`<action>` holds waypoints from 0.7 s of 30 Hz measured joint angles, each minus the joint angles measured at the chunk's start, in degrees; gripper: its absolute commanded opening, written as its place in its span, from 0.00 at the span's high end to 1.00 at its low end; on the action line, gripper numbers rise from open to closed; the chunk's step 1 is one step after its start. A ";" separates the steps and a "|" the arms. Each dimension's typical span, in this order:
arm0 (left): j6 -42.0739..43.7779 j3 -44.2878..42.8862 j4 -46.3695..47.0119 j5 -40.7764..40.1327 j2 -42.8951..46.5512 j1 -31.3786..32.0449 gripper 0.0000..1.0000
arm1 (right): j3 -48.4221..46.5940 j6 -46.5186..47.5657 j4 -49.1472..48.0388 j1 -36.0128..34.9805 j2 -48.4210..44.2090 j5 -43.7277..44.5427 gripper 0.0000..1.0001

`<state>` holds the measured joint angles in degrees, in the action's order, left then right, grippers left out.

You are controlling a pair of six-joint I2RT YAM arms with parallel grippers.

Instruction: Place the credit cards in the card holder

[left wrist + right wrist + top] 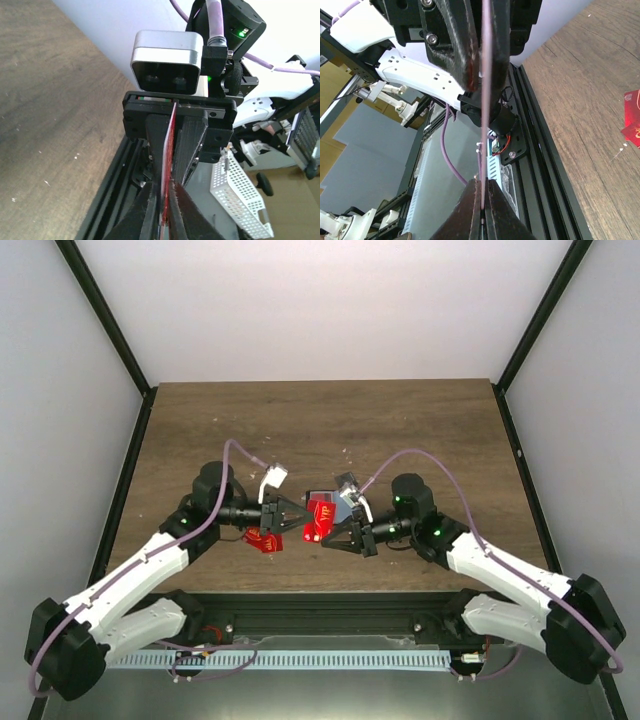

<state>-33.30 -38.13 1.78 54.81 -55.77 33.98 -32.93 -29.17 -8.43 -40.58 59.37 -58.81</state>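
A red credit card hangs flat above the table's near middle, pinched from both ends. My left gripper is shut on one end. In the left wrist view the card runs edge-on from the left gripper up into the right gripper's fingers. My right gripper is shut on the other end. The right wrist view shows that thin edge leaving the right gripper. More red credit cards lie on the wood under the left gripper. The card holder is partly visible behind the held card in the top external view.
The wooden table ends at a black rail by the arm bases. Red cards lie on the wood at the right edge of the right wrist view. A white perforated cable duct runs below the rail. Black frame posts flank the table.
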 measured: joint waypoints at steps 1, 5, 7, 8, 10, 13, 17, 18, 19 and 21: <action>0.13 0.00 0.31 0.11 -0.35 0.35 0.96 | 0.00 -0.02 -0.24 0.00 0.31 -0.15 0.99; 0.11 0.00 1.01 0.13 -1.03 0.96 0.96 | 0.00 0.02 -0.63 0.02 0.94 -0.59 0.87; 0.26 0.00 0.81 -0.74 -1.20 1.03 0.96 | -0.11 0.15 -0.09 0.35 1.09 0.02 0.72; 0.35 -0.04 0.52 -1.38 -1.42 1.09 0.96 | -0.28 0.22 0.55 0.46 1.33 0.55 0.62; 0.42 -0.46 -0.31 -3.58 -2.86 1.42 0.96 | -1.18 0.79 2.47 1.31 2.27 2.40 0.49; 0.35 -1.29 -0.90 -7.17 -7.39 1.42 0.96 | -2.82 1.09 6.21 4.72 4.79 7.56 0.40; 0.39 -3.43 -3.65 -11.93 -15.98 1.16 0.96 | -4.55 1.01 12.85 8.37 10.19 19.41 0.34; 0.50 -4.35 -4.55 -12.83 -18.29 1.01 0.96 | -4.61 0.94 14.27 8.68 11.45 22.51 0.33; 0.63 -5.73 -5.70 -13.73 -21.09 0.83 0.96 | -4.66 0.94 15.78 8.79 12.79 25.75 0.32; 1.11 -8.37 -7.63 -15.13 -25.77 0.50 0.96 | -4.72 0.85 18.08 8.90 14.97 30.51 0.30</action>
<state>-32.18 -46.50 -5.85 39.68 -81.54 34.48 -37.65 -28.32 9.65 -31.68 74.35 -28.29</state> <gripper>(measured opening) 0.041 0.673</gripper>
